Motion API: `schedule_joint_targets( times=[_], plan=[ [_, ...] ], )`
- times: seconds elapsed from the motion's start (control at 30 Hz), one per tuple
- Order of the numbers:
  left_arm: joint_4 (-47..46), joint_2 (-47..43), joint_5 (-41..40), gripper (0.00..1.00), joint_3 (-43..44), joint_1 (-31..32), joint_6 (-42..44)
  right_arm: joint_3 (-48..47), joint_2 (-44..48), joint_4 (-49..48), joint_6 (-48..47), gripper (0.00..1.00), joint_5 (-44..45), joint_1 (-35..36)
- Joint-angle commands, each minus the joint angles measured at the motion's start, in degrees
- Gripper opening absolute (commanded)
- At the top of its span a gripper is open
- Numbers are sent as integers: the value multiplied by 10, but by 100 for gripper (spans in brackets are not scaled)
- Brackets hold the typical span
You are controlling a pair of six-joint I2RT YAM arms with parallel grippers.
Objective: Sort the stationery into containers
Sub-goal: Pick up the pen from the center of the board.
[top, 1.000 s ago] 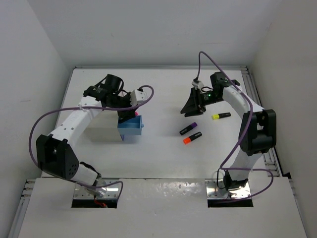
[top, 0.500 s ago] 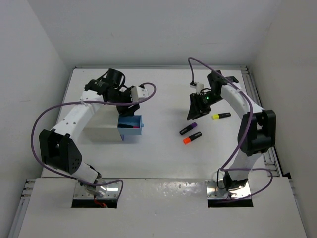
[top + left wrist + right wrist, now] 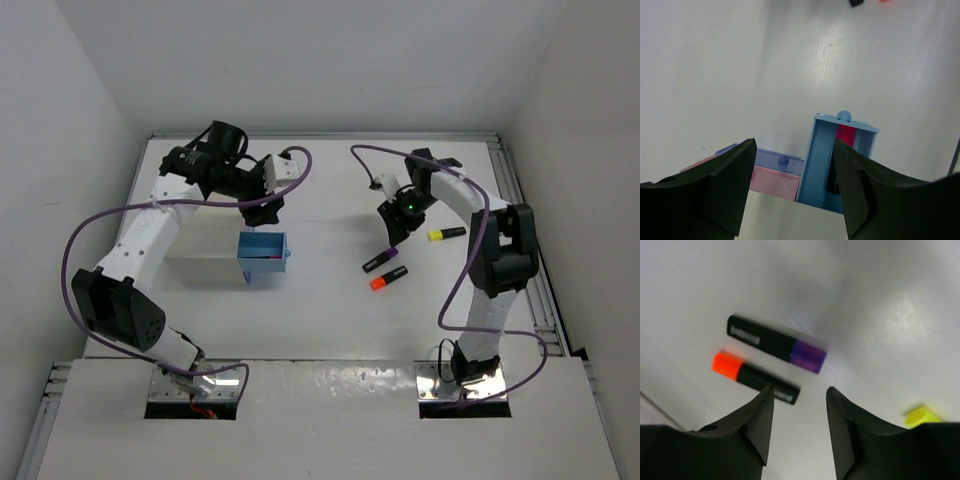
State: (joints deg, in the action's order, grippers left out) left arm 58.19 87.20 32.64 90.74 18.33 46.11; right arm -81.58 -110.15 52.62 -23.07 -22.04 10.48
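A light blue drawer [image 3: 262, 258] stands pulled out of the white cabinet [image 3: 205, 262]. A pink-capped highlighter [image 3: 844, 135] lies inside it. My left gripper [image 3: 262, 207] hovers open and empty just behind and above that drawer [image 3: 818, 155]. On the table to the right lie a purple-capped highlighter [image 3: 382, 260], an orange-capped one [image 3: 388, 279] and a yellow-capped one [image 3: 446, 234]. My right gripper [image 3: 392, 226] hangs open and empty above the table, close to the purple highlighter [image 3: 776, 343] and the orange highlighter [image 3: 755, 376]. The yellow cap [image 3: 920, 415] shows at the right edge of the right wrist view.
A shut pink drawer [image 3: 774, 182] with a small blue knob [image 3: 783, 160] above it sits in the cabinet beside the open one. White walls close the table in on the left, back and right.
My left gripper has opened, let the pink-capped highlighter go into the blue drawer and drawn back from it. My right wrist has swung left and lowered toward the purple highlighter.
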Motion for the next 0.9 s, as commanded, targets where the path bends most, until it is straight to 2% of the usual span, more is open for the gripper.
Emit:
schedule_joint_targets(
  times=[0.0,0.1,0.27,0.53,0.87],
  plan=[
    [74,8,87,69,46,-3,47,-35,-12,-55,-120,46,17,9],
    [72,7,139,70,44,-11,40,-72,-36,-43,-180,51,2,21],
    [40,-14,148,69,27,-8,13,-95,-67,18,-267,55,-2,53],
    [19,-30,153,69,7,-11,-16,-47,-78,34,-327,55,14,92],
    [-4,-38,161,70,-5,-11,-35,29,-54,-27,-372,55,30,119]
  ],
)
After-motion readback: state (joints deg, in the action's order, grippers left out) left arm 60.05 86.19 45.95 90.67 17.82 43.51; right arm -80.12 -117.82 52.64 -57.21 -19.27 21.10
